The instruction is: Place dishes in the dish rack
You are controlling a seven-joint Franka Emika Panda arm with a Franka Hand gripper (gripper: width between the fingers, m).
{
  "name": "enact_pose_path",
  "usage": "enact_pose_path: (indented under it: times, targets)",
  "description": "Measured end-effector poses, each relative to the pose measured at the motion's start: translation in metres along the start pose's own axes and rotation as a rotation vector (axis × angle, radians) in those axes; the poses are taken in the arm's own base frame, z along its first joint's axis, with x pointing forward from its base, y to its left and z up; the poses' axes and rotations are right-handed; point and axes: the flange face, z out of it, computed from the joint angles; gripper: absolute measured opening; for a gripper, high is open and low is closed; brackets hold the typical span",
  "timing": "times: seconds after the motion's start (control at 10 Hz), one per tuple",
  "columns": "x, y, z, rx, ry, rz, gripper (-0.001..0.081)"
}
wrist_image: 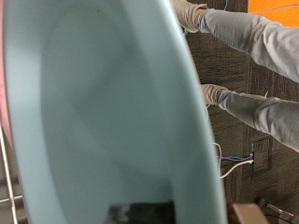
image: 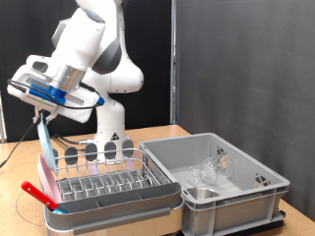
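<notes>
My gripper [image: 43, 111] is at the exterior view's left, above the left end of the dish rack [image: 103, 183]. It is shut on a pale blue plate [image: 47, 143] that hangs edge-down, with its lower rim at the rack's prongs. The plate [wrist_image: 103, 112] fills most of the wrist view. The rack is a silver wire rack in a grey tray with a pink plate and a red-handled utensil at its left end. A clear wine glass lies in the grey plastic bin [image: 258, 187]. A small steel bowl is in the bin too.
The bin stands right of the rack on the wooden table [image: 162, 134]. The robot's white base [image: 110, 123] stands behind the rack, with black curtains behind it. In the wrist view a person's legs in grey trousers [wrist_image: 252, 42] and cables [wrist_image: 238, 159] show on dark flooring.
</notes>
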Motion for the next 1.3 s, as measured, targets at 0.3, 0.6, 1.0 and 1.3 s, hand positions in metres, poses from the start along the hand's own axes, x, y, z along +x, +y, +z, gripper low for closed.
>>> enact_pose_path:
  times: [0.3,0.6,1.0,1.3]
  targets:
    - [0.000,-0.006,0.014,-0.004,0.002,-0.018,0.0030]
    - [-0.010,-0.015,0.028,0.005,0.002,-0.046,0.0030]
    - [-0.033,-0.028,0.040,0.001,-0.003,-0.054,0.0030]
    - [-0.041,-0.038,0.045,0.004,-0.006,-0.037,0.0030]
